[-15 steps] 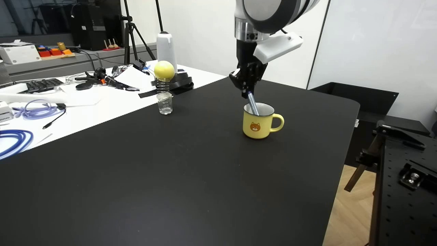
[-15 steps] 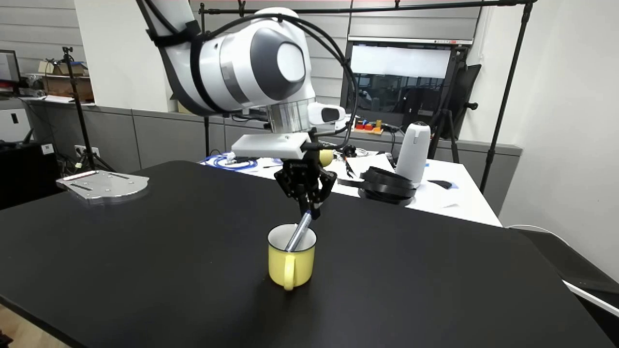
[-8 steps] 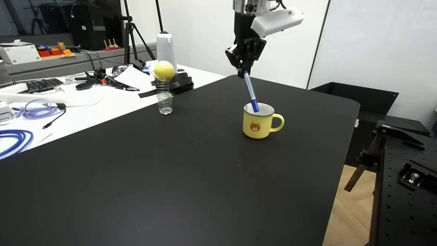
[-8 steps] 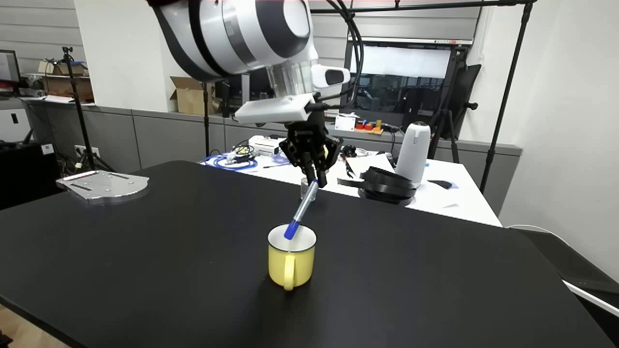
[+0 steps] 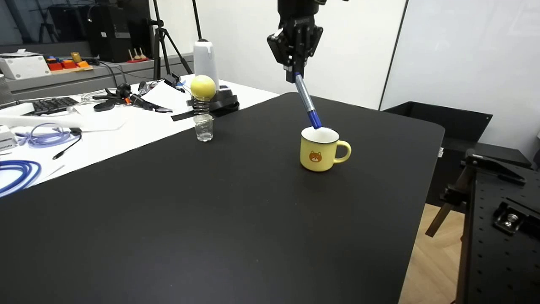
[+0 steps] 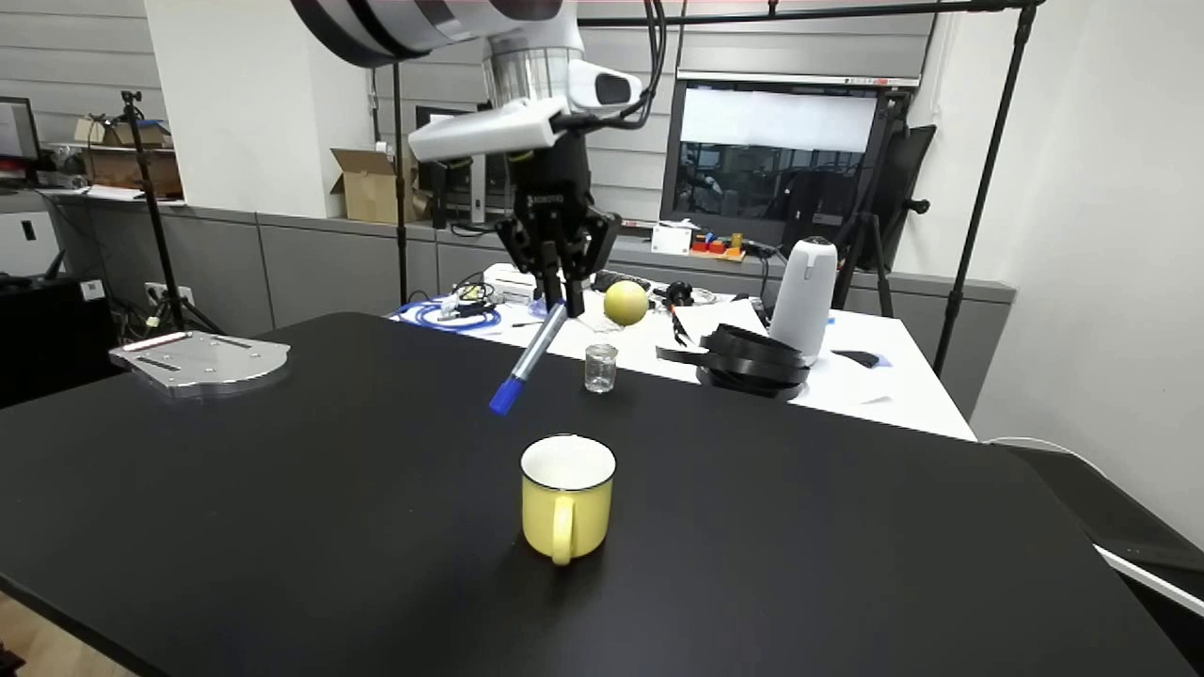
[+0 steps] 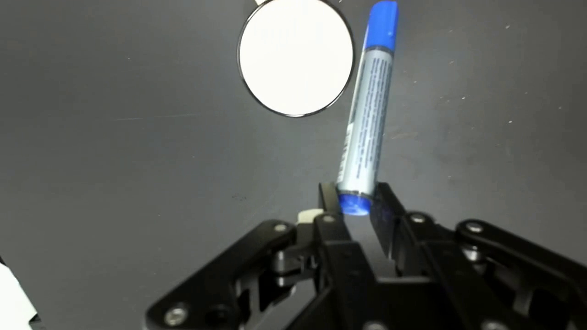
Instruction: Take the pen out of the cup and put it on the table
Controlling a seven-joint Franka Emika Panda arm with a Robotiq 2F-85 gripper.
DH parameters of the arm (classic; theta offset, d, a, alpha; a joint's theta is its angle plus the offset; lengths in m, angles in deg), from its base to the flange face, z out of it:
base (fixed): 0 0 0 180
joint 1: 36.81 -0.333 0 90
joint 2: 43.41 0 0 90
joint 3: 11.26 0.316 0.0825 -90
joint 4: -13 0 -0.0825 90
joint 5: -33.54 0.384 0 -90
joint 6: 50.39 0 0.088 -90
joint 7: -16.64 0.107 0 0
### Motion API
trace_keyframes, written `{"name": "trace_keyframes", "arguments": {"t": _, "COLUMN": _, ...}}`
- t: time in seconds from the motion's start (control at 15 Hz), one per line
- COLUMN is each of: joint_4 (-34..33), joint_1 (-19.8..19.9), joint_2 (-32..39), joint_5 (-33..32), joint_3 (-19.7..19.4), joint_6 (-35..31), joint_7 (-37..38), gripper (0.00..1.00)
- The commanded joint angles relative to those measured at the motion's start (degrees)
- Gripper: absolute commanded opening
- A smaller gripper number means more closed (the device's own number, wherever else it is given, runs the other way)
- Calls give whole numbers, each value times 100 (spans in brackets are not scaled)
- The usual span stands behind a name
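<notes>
The gripper (image 6: pixel 563 298) is pinched closed on one end of the pen (image 6: pixel 539 351), its jaws parted only by the pen's thickness. The pen is out of the mug (image 6: pixel 593 522), held tilted in the air above the counter (image 6: pixel 282 527). In the wrist view it shows just right of the mug, apart from it. In an exterior view the blue cap (image 6: pixel 506 396) points down and left, and the mug stands upright, handle (image 6: pixel 562 531) toward the near side; a glass (image 6: pixel 600 369) is farther off on the counter, right of the pen.
</notes>
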Motion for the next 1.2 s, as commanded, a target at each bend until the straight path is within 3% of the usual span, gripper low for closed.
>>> {"name": "trace_keyframes", "arguments": {"t": 0.0, "joint_4": -233, "joint_1": 202, "joint_2": 164, "joint_5": 493, "joint_3": 434, "joint_6": 378, "joint_7": -557, "gripper": 6}}
{"name": "trace_keyframes", "arguments": {"t": 0.33, "joint_4": -474, "joint_1": 216, "joint_2": 733, "joint_5": 607, "joint_3": 736, "joint_6": 327, "joint_7": -1039, "gripper": 6}}
{"name": "trace_keyframes", "arguments": {"t": 1.13, "joint_4": -1449, "joint_1": 240, "joint_2": 2385, "joint_5": 585, "joint_3": 952, "joint_6": 249, "joint_7": -1411, "gripper": 6}}
